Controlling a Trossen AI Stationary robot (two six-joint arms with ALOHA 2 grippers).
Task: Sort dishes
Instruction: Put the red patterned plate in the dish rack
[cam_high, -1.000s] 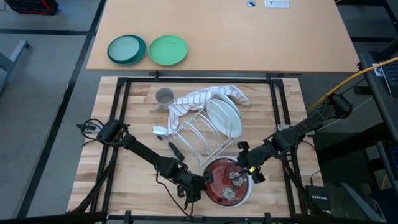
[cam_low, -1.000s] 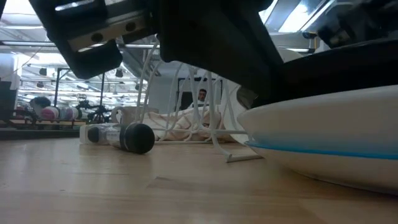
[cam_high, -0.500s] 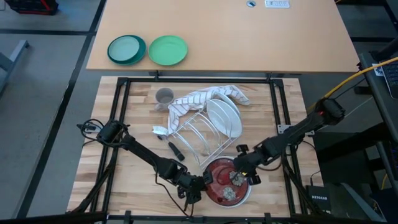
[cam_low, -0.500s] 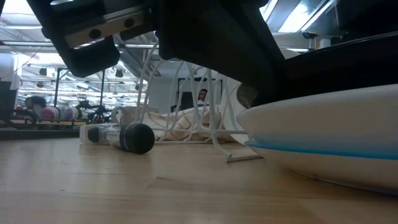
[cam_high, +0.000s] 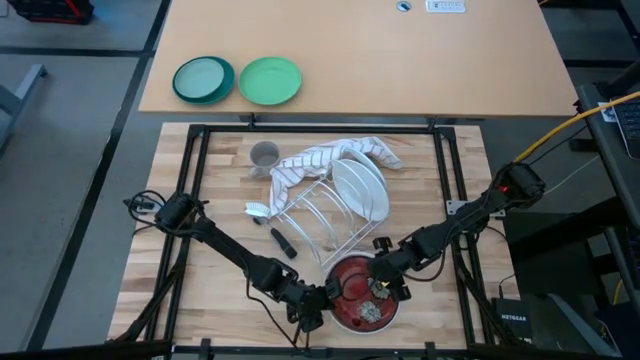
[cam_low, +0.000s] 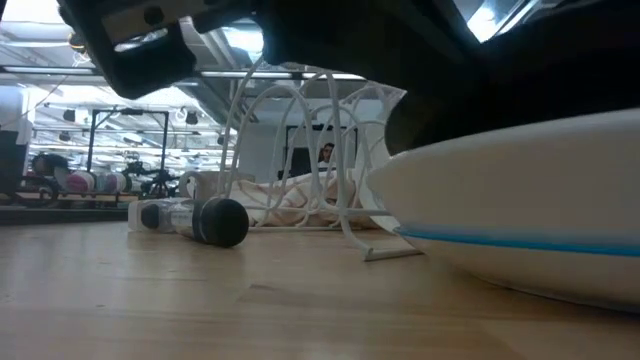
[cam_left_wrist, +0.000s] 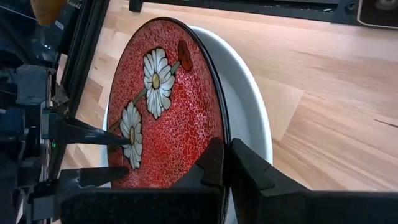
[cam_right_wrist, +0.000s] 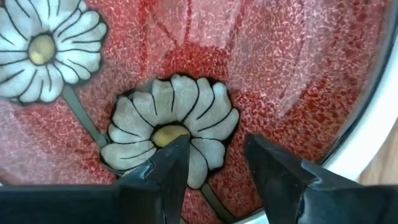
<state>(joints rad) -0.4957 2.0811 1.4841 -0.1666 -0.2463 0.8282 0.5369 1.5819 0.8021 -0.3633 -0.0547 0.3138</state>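
Note:
The red-flowered plate (cam_high: 362, 297) lies on a white plate with a blue line (cam_low: 520, 235) near the table's front edge. My left gripper (cam_high: 318, 300) is shut on the red plate's left rim. My right gripper (cam_high: 385, 282) is open, its fingertips just over the flowered face (cam_right_wrist: 205, 74). It also shows in the left wrist view (cam_left_wrist: 93, 155). Two white plates (cam_high: 360, 187) stand in the wire rack (cam_high: 325, 220). The grey cup (cam_high: 264, 156) stands at the far left, beside a striped towel (cam_high: 330, 155). My left gripper pinches the red plate's black rim (cam_left_wrist: 219, 140) at the plate's left side. One finger (cam_left_wrist: 210, 165) lies on the flowered face and the other (cam_left_wrist: 252, 174) sits between the red plate and the white plate beneath. The fingers come in low from the table's left. My right gripper: I cannot tell whether its open fingertips (cam_right_wrist: 165, 165) touch the flowered face.
A dark-ended brush (cam_high: 283, 243) lies on the table left of the rack; it also shows in the low view (cam_low: 200, 220). A teal plate (cam_high: 204, 79) and a green plate (cam_high: 270, 80) lie on the far table.
My right gripper has moved down to the red plate's flowered face.

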